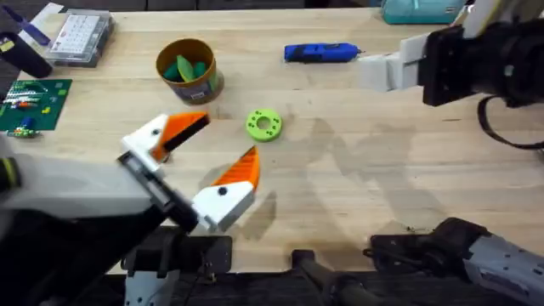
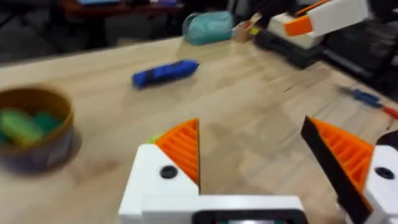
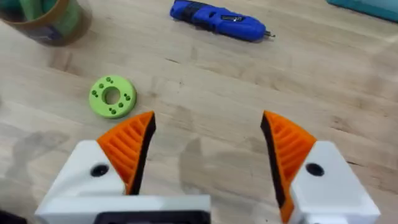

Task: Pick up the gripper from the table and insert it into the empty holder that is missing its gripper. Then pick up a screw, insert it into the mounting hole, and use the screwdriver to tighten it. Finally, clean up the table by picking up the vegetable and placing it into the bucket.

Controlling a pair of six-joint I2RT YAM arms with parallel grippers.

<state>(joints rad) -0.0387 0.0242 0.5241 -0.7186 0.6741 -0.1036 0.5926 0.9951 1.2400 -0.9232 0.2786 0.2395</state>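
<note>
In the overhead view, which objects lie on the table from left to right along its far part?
Green circuit board → clear parts box → bucket → lime-green ring → screwdriver.

1. The round mustard-walled bucket (image 3: 43,22) is cut off by the right wrist view's edge.
2. In the left wrist view its green contents (image 2: 22,124) are blurred.
3. The teal pouch (image 1: 422,10) runs off the overhead frame.
4. The printing on the green circuit board (image 1: 32,105) is too small to read.
</note>
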